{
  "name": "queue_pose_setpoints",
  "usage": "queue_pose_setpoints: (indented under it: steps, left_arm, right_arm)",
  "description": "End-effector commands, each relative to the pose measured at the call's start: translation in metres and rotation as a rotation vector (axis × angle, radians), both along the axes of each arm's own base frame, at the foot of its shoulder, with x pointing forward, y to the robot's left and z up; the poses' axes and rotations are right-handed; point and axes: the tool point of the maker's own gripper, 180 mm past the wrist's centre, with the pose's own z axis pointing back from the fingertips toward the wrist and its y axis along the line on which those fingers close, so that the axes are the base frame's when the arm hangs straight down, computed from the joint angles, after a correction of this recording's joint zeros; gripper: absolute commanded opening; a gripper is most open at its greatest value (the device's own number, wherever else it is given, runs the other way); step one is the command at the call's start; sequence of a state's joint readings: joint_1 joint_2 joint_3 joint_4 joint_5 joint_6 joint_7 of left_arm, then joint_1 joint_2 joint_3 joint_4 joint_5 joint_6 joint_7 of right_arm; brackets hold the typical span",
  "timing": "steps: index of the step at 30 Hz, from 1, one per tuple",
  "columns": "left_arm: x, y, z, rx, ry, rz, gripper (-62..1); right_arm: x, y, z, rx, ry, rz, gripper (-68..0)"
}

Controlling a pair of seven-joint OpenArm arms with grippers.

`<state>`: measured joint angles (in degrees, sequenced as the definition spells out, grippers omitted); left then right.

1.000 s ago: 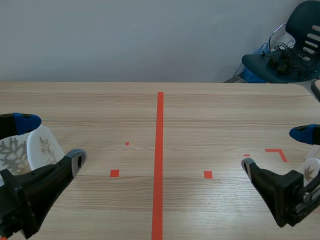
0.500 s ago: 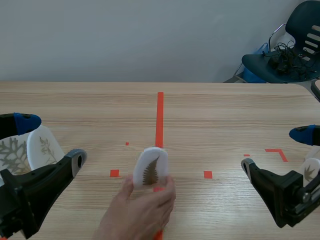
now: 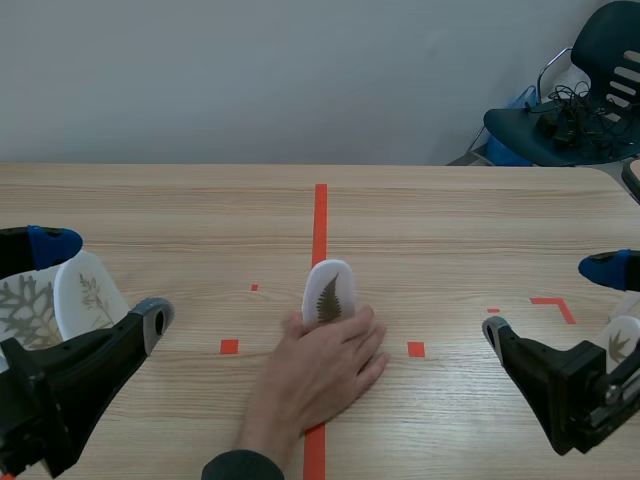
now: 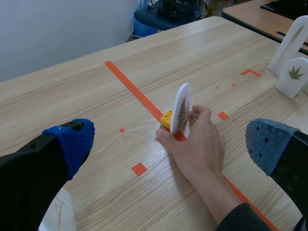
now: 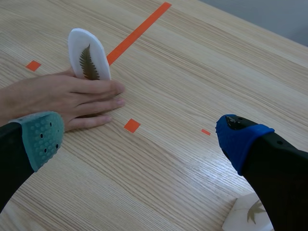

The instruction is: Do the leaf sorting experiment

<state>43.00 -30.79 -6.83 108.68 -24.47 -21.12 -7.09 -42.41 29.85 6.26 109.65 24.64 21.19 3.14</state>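
A white oval card (image 3: pixel 329 292) with a dark fern leaf stands upright on the red tape line, mid-table. A person's hand (image 3: pixel 325 370) comes in from the near edge and rests at its base. In the left wrist view the card (image 4: pixel 183 108) sits on a small yellow block (image 4: pixel 166 120). My left gripper (image 3: pixel 103 278) is open at the low left, well apart from the card. My right gripper (image 3: pixel 548 298) is open at the low right, with nothing between its fingers. The right wrist view shows the card (image 5: pixel 87 60) and the hand (image 5: pixel 62 96) ahead of that gripper.
Two white leaf cards (image 3: pixel 92 295) (image 3: pixel 25 305) stand by my left gripper. Another leaf card (image 3: pixel 622 340) stands beside my right gripper, and a taller white card (image 4: pixel 291 41) stands near it. A chair (image 3: pixel 570 110) is beyond the table's far right corner.
A person's hand came in from the near edge with the fern card and set it on the tape line. Both arms stayed still.
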Motion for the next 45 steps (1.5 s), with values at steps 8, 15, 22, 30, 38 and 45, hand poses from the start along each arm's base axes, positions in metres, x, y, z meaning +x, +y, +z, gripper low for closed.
queue_pose_setpoints:
  steps: [8,15,22,30,38,45]
  left_arm:
    - [0.001,-0.003,0.007,-0.021,-0.019,-0.003,1.4]
    - [0.0,-0.004,0.006,-0.02,-0.014,-0.005,1.4]
    - [-0.014,-0.026,-0.011,-0.018,0.061,-0.073,1.4]
    - [-0.009,-0.048,-0.039,0.001,0.073,-0.077,1.4]
    - [0.02,-0.053,-0.09,-0.013,0.116,0.015,1.4]
    - [0.041,-0.072,-0.12,-0.01,0.098,0.009,1.4]
  right_arm:
    - [0.006,0.0,0.01,0.007,-0.038,-0.003,0.4]
    - [0.006,0.0,0.01,0.007,-0.038,-0.003,0.4]
    - [0.006,0.0,0.01,0.007,-0.038,-0.003,0.4]
    - [0.006,0.0,0.01,0.007,-0.038,-0.003,0.4]
    - [0.006,0.0,0.01,0.007,-0.038,-0.003,0.4]
    - [0.006,0.0,0.01,0.007,-0.038,-0.003,0.4]
